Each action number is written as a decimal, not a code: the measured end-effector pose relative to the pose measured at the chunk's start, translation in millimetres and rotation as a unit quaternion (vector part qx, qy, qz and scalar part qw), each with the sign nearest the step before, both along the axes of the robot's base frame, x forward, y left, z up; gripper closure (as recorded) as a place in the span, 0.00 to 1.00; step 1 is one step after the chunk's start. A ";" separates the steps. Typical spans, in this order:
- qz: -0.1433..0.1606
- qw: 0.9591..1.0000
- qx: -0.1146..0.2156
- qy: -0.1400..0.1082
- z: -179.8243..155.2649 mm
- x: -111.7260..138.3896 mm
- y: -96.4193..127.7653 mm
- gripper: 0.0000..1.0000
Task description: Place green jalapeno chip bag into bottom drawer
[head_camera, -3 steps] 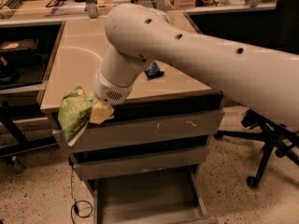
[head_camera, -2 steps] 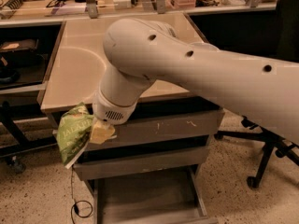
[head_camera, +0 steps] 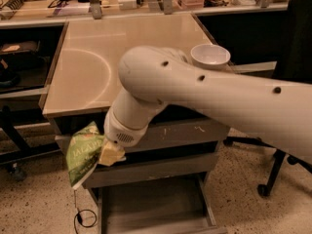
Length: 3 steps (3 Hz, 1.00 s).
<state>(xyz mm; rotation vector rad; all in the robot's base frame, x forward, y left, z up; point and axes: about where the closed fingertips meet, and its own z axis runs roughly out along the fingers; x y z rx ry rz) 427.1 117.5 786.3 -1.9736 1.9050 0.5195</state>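
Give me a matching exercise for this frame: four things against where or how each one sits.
1 crinkly green chip bag
2 round white bowl
3 grey metal bottom drawer
4 robot's hand

A pulled open, near the floor
B on the beige tabletop, right side
C hanging before the upper drawers' left end
D under the tabletop's front edge, shut on the bag

Pairs: 1-C, 2-B, 3-A, 4-D

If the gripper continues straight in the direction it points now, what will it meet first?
The gripper, jaws shut on the green jalapeno chip bag, points down and left. It would probably meet the speckled floor left of the open bottom drawer, not its tray. Depth is unclear.
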 end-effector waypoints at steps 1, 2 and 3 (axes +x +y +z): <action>-0.040 0.998 0.008 0.041 -48.0 -25.2 -18.2 1.00; -0.062 0.993 0.006 0.099 -100.1 -46.3 -32.1 1.00; -0.062 0.993 0.004 0.105 -105.5 -48.9 -33.1 1.00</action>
